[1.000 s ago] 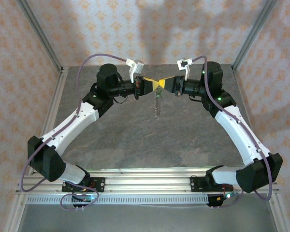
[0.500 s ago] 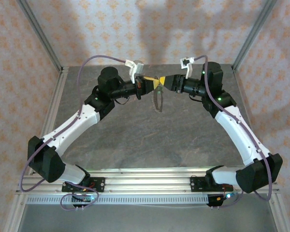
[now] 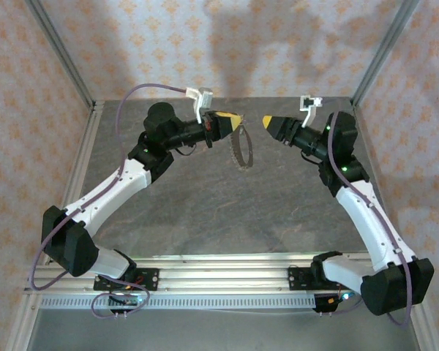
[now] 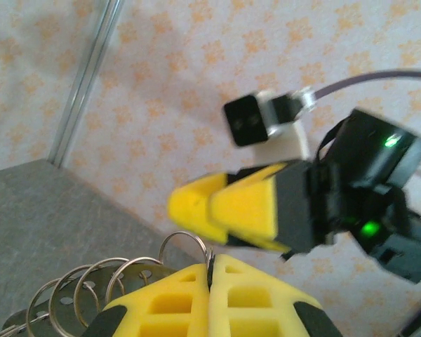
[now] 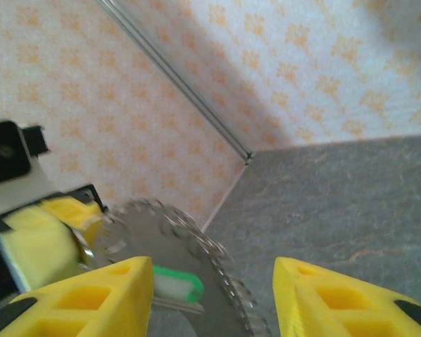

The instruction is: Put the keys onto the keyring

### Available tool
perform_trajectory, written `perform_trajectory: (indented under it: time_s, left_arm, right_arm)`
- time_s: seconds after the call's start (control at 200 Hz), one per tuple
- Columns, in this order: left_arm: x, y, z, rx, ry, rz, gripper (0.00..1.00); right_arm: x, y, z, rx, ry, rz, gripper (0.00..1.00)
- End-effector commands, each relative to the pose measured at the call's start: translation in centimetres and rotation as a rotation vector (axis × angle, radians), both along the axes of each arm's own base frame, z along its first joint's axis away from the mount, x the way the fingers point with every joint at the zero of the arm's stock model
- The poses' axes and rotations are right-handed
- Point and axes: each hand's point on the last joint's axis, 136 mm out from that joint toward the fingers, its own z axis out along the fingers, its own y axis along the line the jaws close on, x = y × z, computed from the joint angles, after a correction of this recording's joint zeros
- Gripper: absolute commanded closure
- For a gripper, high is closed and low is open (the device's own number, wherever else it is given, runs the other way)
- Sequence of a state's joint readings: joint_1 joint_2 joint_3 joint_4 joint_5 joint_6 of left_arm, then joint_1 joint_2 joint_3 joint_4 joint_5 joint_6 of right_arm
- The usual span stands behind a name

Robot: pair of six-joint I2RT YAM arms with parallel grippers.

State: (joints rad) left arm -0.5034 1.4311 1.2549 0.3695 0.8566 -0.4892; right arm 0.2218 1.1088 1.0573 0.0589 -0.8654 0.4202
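Keyring hangs clamped in left gripper; right gripper, jaws parted, sits near, open air between them.

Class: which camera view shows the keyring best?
Top external: the whole keyring hangs from the shut left gripper. Left wrist shows some of its coils up close. Right wrist shows a blurred arc of it, with the green key.
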Motion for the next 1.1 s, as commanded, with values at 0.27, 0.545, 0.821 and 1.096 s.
perform_trajectory:
  time_s: [0.27,0.545,0.821,1.096]
  left_arm:
    - [-1.2,-0.4,4.9,-0.133,-0.071,-0.108,1.00]
    - [-1.2,-0.9,5.2,-0.134,-0.066,-0.130,1.00]
    - [-1.1,-1.0,5.2,-0.132,-0.065,-0.131,1.00]
    - [-1.3,-0.9,5.2,-0.124,-0.072,-0.125,1.00]
  right_arm:
    - [-3.6,3.9,2.4,0.038,-0.144,0.212,0.51]
    - [-3.7,6.1,2.2,0.034,-0.149,0.261,0.53]
    - [-3.4,6.0,1.9,0.042,-0.141,0.249,0.81]
    - [-4.1,5.3,1.0,-0.032,-0.129,0.220,1.00]
